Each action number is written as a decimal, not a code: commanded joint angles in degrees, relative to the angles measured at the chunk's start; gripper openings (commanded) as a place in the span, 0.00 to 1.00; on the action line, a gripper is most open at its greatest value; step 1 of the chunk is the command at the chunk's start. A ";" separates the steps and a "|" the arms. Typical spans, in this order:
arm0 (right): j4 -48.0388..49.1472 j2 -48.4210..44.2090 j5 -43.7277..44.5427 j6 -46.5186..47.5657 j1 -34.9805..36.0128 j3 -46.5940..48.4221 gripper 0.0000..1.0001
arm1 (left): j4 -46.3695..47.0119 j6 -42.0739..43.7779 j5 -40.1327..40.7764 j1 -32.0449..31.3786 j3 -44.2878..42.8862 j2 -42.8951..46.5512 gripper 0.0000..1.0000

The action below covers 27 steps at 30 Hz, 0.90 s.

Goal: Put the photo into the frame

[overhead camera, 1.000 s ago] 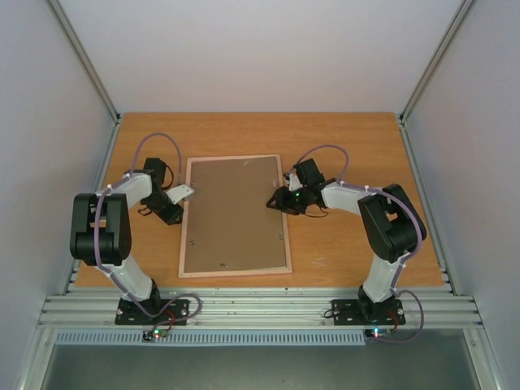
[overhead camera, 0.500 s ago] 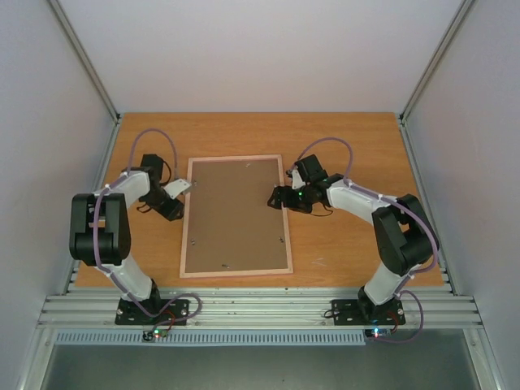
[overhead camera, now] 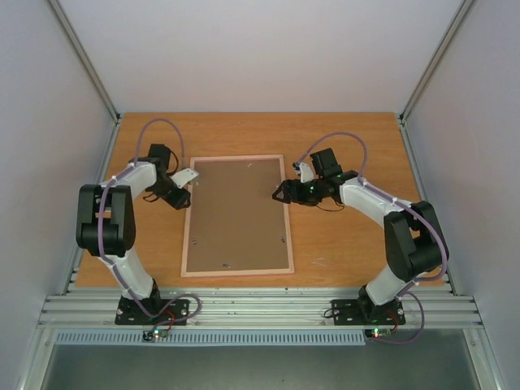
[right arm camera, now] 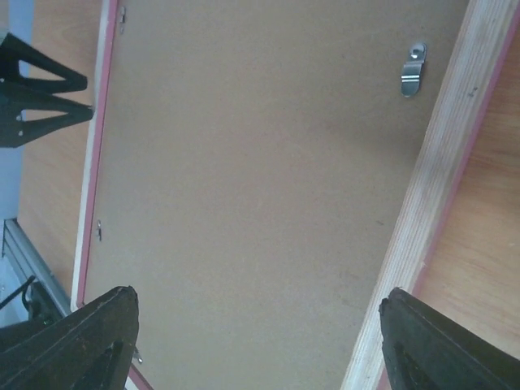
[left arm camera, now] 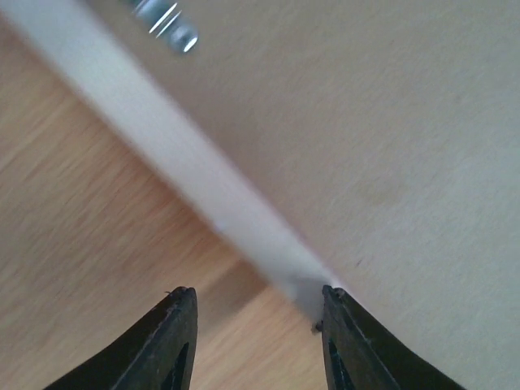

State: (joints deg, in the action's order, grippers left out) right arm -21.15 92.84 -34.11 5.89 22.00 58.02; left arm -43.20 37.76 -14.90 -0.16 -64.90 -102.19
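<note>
1. The frame (overhead camera: 236,271) lies flat, back up, in the middle of the table (overhead camera: 357,138), a little nearer the left edge than the right. Its long sides run from the near edge toward the far edge, and its near short side is close to the near edge.
2. A brown board (overhead camera: 236,211) fills the frame inside the pale border, and whatever lies beneath it is hidden. A small metal clip (right arm camera: 413,69) sits on the board just inside the right border.
3. The left arm (overhead camera: 101,227) stands at the near-left corner with its elbow raised, its upper arm pointing toward the far edge and its wrist turned right. The left gripper (overhead camera: 187,185) is at the frame's left long side, near that side's far end.
4. The left wrist view is blurred. The left fingers (left arm camera: 179,333) stand partly apart and hold nothing. One tip is over bare table and the other is at the border's outer edge; I cannot tell whether it touches.
5. The right arm (overhead camera: 406,240) stands at the near-right corner with its elbow out toward the right edge and its forearm stretched left. The right gripper (overhead camera: 279,193) is at the frame's right long side, in its far half.
6. The right fingers (right arm camera: 89,333) are spread wide and hold nothing. In the right wrist view the border and board lie between them.
</note>
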 commanded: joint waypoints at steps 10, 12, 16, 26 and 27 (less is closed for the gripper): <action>-0.43 1.70 -8.52 11.28 0.03 2.52 0.61 | 5.01 -5.76 -4.59 -4.79 -1.39 3.33 0.51; -1.72 4.31 -8.44 12.07 0.42 5.50 0.56 | 6.36 -9.16 -4.29 -3.98 -1.54 5.42 0.58; -3.37 8.49 -4.99 13.87 3.05 10.15 0.52 | 5.59 -17.84 0.76 -2.01 -5.06 5.00 0.65; -5.41 19.32 1.04 13.87 9.52 22.13 0.36 | 3.51 -30.61 6.19 -3.71 -11.94 -0.57 0.87; -5.01 20.41 1.37 13.43 9.89 23.34 0.33 | 3.51 -32.84 7.47 -4.18 -12.37 -1.28 0.86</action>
State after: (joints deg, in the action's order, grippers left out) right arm -26.02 109.89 -35.62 19.46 30.11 76.86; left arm -39.31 13.63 -10.66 -3.05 -74.39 -99.88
